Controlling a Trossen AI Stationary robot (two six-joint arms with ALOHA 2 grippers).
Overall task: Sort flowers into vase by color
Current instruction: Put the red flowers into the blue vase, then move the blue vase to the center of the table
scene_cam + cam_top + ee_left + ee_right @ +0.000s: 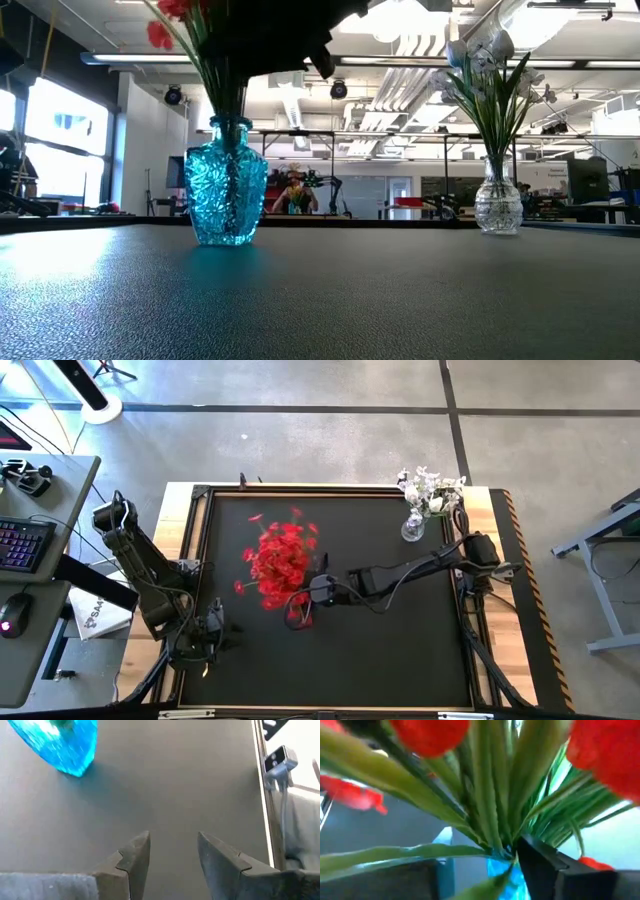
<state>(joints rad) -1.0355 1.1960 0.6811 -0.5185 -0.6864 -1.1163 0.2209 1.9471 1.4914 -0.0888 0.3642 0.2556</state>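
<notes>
Red-blossomed sprigs [280, 558] stand on green stems [225, 85] in a blue cut-glass vase [226, 182] near the table's middle. White sprigs [430, 488] stand in a clear glass vase [497, 207] at the far right corner. My right gripper [318, 592] reaches in from the right, above the blue vase's mouth. It is open, and the bunch of stems [492, 815] rises between its fingers. My left gripper [172, 855] is open over bare mat near the table's left near side, with the blue vase [65, 742] ahead of it. My right gripper stands with one finger [545, 865] close beside the green stems [505, 845] just above the blue vase's mouth [502, 870]. I cannot tell whether it touches them.
The black mat [400, 650] lies bare over the near and right parts of the table. A wooden rim with a striped edge [520, 560] runs along the right side. A desk with keyboard and mouse [25, 550] stands left of the table.
</notes>
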